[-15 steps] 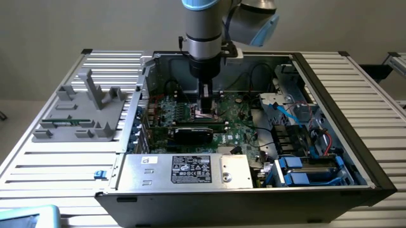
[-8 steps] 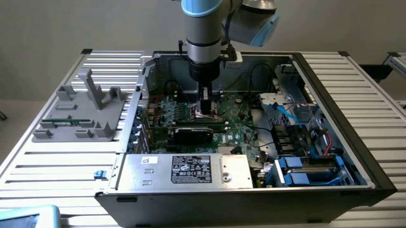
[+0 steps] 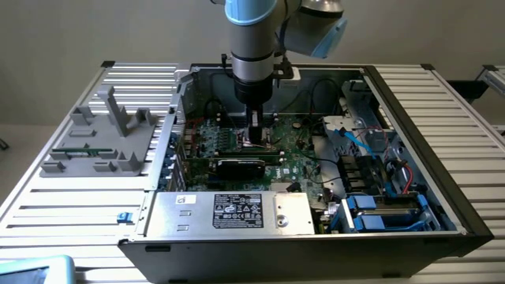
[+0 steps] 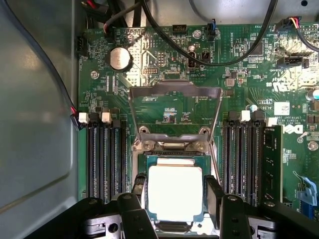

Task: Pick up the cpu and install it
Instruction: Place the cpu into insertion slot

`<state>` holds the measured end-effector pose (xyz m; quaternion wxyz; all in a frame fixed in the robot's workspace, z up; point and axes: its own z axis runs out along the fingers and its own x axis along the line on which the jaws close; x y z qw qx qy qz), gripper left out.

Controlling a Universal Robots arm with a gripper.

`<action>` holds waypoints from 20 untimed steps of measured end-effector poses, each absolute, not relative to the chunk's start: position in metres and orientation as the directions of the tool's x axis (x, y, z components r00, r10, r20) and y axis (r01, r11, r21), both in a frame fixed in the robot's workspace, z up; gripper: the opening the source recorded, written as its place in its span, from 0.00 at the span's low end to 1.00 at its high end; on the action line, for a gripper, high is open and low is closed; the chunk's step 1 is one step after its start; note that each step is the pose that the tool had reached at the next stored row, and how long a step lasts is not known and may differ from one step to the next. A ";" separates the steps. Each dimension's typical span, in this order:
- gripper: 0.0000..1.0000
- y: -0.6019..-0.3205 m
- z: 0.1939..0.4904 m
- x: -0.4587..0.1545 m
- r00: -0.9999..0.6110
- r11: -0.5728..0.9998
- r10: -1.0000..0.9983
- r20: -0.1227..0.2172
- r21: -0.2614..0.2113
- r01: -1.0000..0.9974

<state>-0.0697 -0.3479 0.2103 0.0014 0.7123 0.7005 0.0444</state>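
Observation:
The cpu (image 4: pixel 174 195), a small square chip with a pale shiny metal top and thin green rim, lies level in the socket (image 4: pixel 149 162) on the green motherboard. My gripper (image 4: pixel 177 191) straddles it, one black finger (image 4: pixel 214 196) against one edge and the other against the opposite edge. The jaws appear shut on the chip. The socket's metal load plate (image 4: pixel 174 112) is flipped up and open behind it. In the exterior view my gripper (image 3: pixel 256 139) reaches straight down into the open computer case (image 3: pixel 410 118), over the motherboard's middle.
Black memory slots (image 4: pixel 104 159) flank the socket on both sides, with a memory stick (image 4: pixel 271 159) seated in one. Black cables (image 4: pixel 224 57) arc over the board. A grey parts fixture (image 3: pixel 103 139) sits outside the case at the exterior view's left. A power supply (image 3: pixel 236 210) lines the case's near side.

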 end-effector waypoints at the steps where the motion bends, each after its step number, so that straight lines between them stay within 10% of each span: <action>1: 0.56 -0.348 0.210 -0.070 0.015 -0.019 0.998 0.061 0.064 0.998; 20: 0.56 -0.348 0.204 -0.071 0.015 -0.019 0.998 0.060 0.064 0.998</action>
